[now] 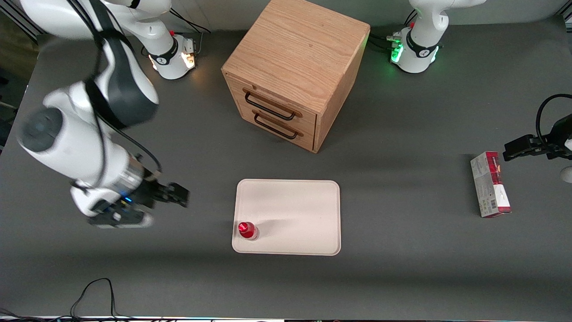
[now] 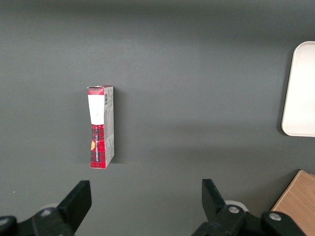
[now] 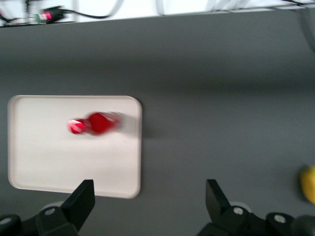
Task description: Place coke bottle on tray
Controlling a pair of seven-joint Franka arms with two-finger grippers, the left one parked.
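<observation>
The coke bottle [image 1: 246, 230], small and red with a red cap, stands upright on the cream tray [image 1: 295, 210], in the corner nearest the front camera on the working arm's side. In the right wrist view the coke bottle [image 3: 98, 123] shows on the tray [image 3: 49, 157] near its rim. My gripper [image 1: 178, 194] hangs open and empty over bare table beside the tray, toward the working arm's end, well apart from the bottle. Its fingers [image 3: 81, 201] are spread wide with nothing between them.
A wooden two-drawer cabinet [image 1: 295, 71] stands farther from the front camera than the tray. A red-and-grey box [image 1: 490, 184] lies toward the parked arm's end. A yellow thing [image 3: 309, 184] shows at the edge of the right wrist view.
</observation>
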